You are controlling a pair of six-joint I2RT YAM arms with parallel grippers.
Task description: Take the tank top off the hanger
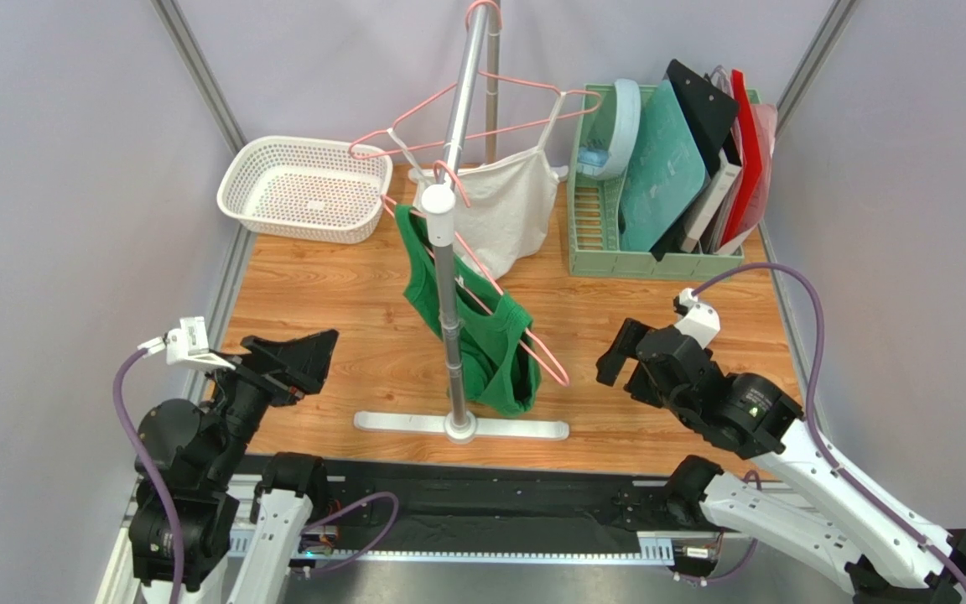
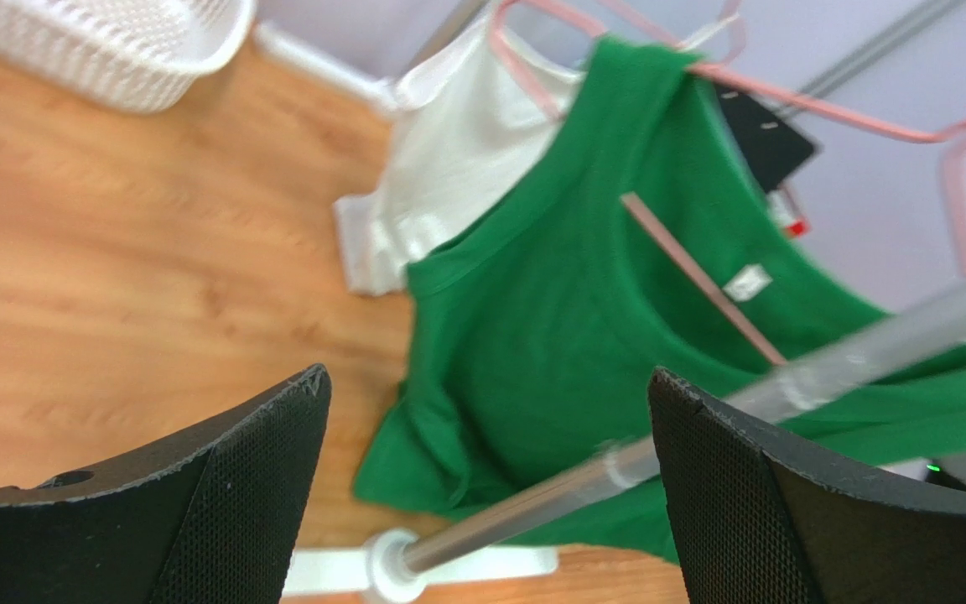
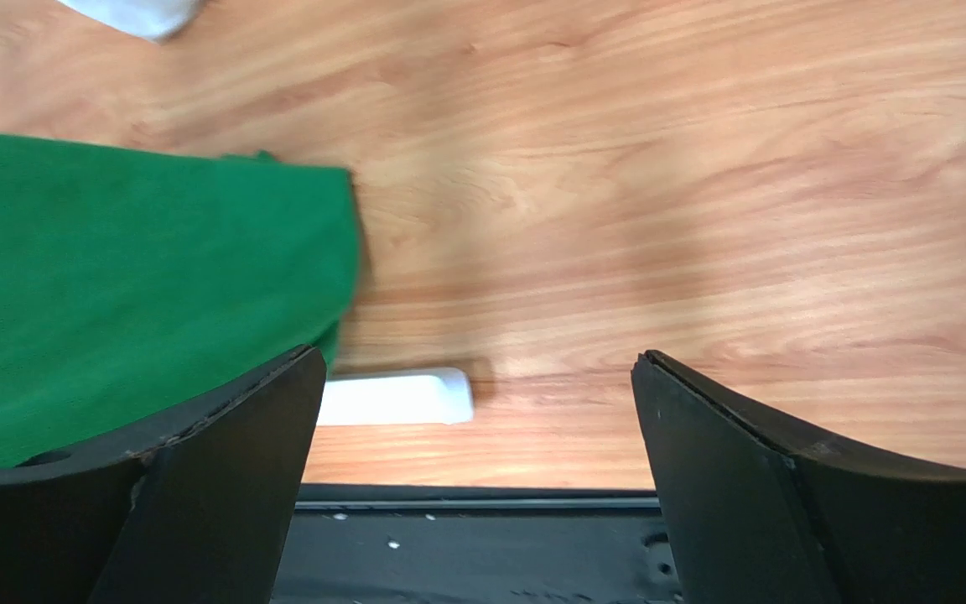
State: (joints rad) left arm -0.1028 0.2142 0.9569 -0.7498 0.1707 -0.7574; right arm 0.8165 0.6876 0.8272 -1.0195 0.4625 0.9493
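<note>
From above, the stand (image 1: 452, 315) rises from the middle of the wooden table (image 1: 324, 283), and the white tank top (image 1: 507, 208) hangs just right of its pole, toward the far side, with its thin straps on a pink hanger (image 1: 526, 83). A green shirt (image 1: 482, 346) hangs on the near side of the pole, between the tank top and both arms. The left claw (image 1: 306, 359) sits high to the left of the pole and the right claw (image 1: 620, 359) lower to its right. Both are well apart from the tank top and hold nothing. A white basket (image 1: 306, 189) lies far left of the stand and a green rack (image 1: 602, 239) of boards and lids far right of it. In the left wrist view the claw's fingers are spread wide. The green shirt and the slanting pole fill the gap between them, and the tank top shows beyond the shirt, up and to the left of the pole. In the right wrist view that claw's fingers are also spread wide over bare wood. The hem of the green shirt and the white foot of the stand lie by the left finger, and the tank top cannot be made out for certain.
</note>
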